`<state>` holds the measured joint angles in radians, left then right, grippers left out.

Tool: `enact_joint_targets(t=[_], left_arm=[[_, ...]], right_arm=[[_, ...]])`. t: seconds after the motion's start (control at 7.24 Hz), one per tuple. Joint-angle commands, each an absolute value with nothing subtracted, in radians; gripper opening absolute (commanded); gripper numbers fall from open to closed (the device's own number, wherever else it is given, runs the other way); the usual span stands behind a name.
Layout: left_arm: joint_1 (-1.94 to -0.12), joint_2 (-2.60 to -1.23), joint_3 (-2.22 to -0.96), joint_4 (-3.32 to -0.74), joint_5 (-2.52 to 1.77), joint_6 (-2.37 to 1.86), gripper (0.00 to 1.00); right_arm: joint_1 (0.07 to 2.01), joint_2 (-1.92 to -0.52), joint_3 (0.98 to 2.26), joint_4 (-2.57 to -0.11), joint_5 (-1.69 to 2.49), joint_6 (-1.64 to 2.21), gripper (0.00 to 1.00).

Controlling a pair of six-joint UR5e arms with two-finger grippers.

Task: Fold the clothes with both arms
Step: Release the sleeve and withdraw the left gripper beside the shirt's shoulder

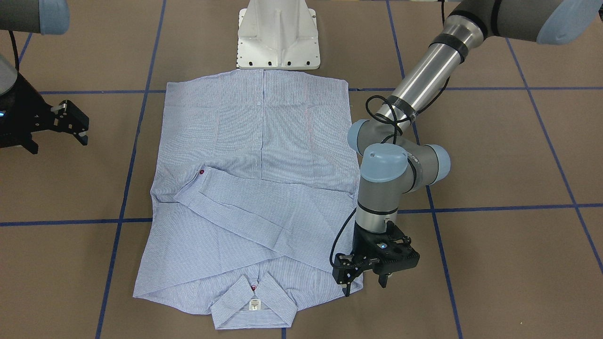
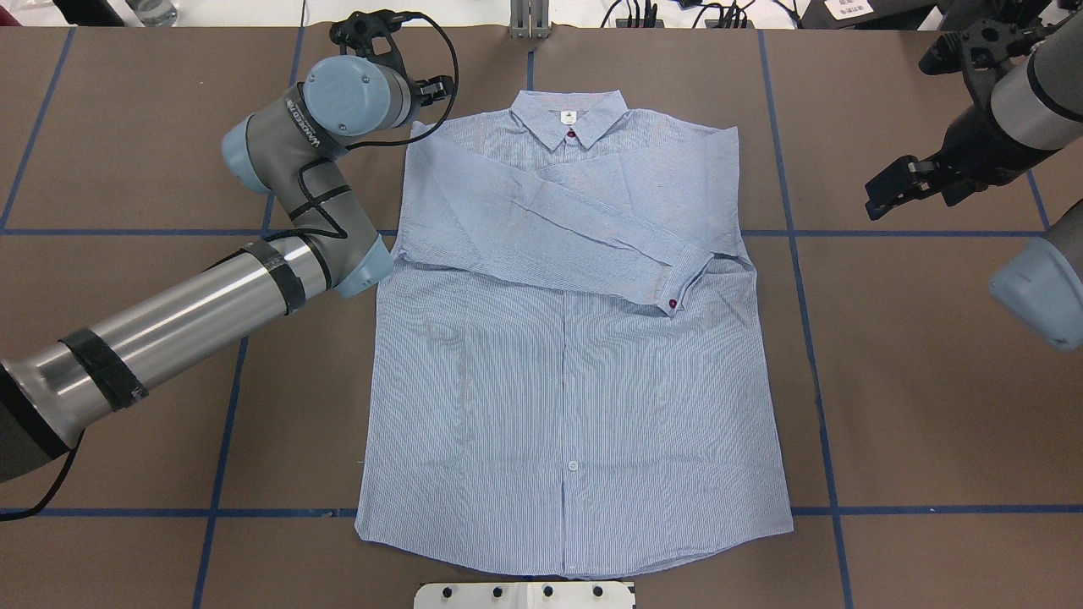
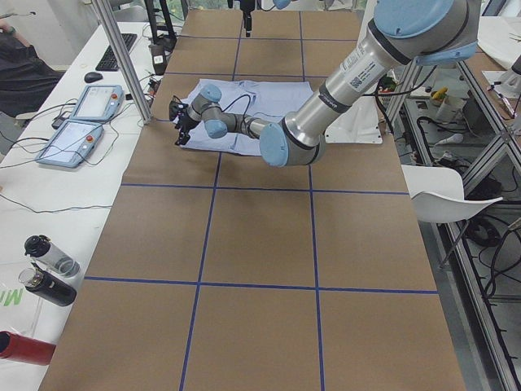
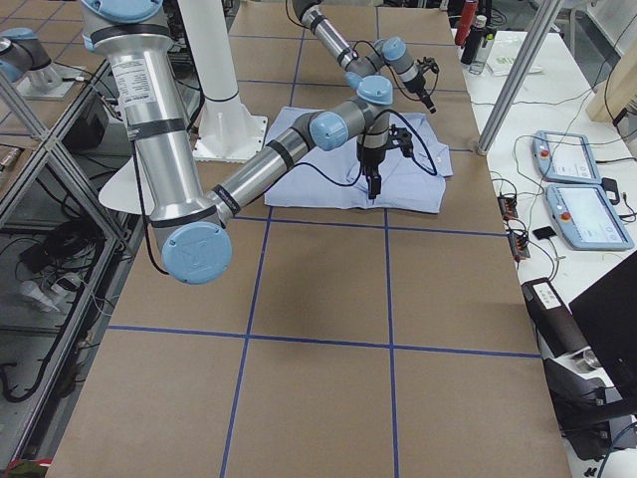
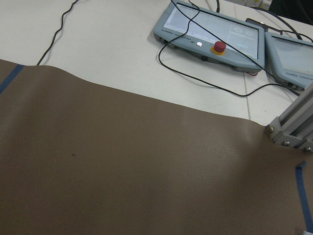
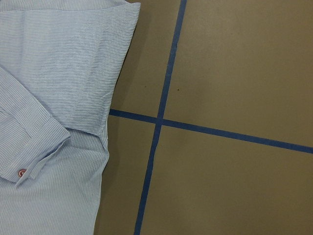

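- 1 shirt (image 2: 575,381) only, spread flat and front up on the table (image 2: 931,381), collar (image 2: 568,114) on the far side from the robot, hem just short of the 1 white pedestal (image 1: 278,33).
- 1 sleeve (image 2: 592,228) laid slantwise across the chest, with 1 red button at the cuff (image 2: 673,303); 1 more red button at the collar and 1 white label (image 1: 254,304) inside it.
- 2 arms, 2 pincers: left arm (image 2: 195,304) reaching along the shirt's side, right arm (image 2: 1032,101) held off at the other side.
- Left gripper (image 1: 365,285) pointing down at the shoulder corner by the collar, jaws spread wide, nothing between them (1 finger over the cloth's edge, the other over bare table; touching or not, cannot tell).
- Right gripper (image 1: 75,123) also parted wide and empty, well apart from the shirt.
- Bare brown surface crossed by blue tape lines (image 2: 846,232) on both long sides of the shirt; broad open room beyond each side seam.
- 2 control pendants (image 5: 210,32) on the white bench past the table's far edge, in the left wrist view.
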<state>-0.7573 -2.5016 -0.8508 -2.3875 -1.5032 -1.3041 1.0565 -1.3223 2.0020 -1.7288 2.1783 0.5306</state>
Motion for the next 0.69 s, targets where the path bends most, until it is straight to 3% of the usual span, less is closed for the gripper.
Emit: enact_joint_targets(t=[0.0,0.55], left_arm=[[-0.721,-2.500,-0.845,-2.388,-1.505,-1.304,0.88],[-0.738,-2.488,-0.844,-2.388,-1.503,-1.302,0.67]], right_arm=[[1.057,-1.322,2.002,-1.729,2.178,0.532,1.00],[1.057,-1.322,2.002,-1.729,2.178,0.532,1.00]])
